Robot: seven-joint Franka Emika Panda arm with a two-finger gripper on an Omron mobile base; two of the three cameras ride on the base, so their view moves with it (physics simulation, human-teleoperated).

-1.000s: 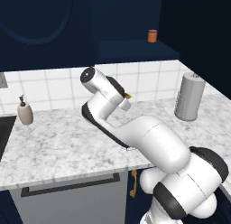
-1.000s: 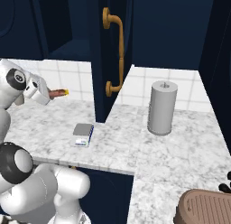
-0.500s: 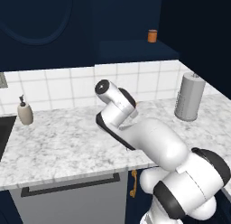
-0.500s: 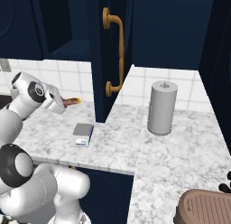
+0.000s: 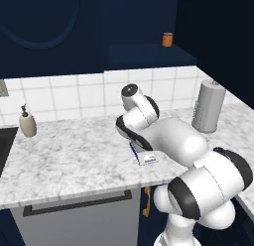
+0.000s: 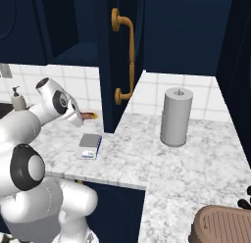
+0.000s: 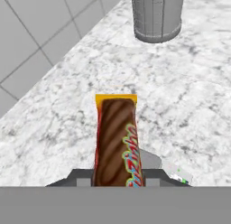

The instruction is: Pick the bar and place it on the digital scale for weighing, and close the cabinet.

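The counter (image 6: 206,158) is speckled grey-white marble, smooth, with glossy white square tiles behind it. The bar (image 7: 116,142) is a slim rectangular wrapper, brown with darker diagonal stripes, red and blue lettering, and a yellow crimped far end. In the hand view it runs straight out from the gripper (image 7: 118,175), its near end clamped between the fingers, and it hangs above the marble. The digital scale (image 6: 90,145) is flat and rectangular, with a grey platform, a white front panel and a blue edge; it lies near the counter's front edge, below and just ahead of the held bar. A matte grey cylinder, the paper towel roll (image 6: 175,116), stands upright further along. The navy cabinet door (image 6: 119,56) with its curved brass handle (image 6: 125,55) stands open.
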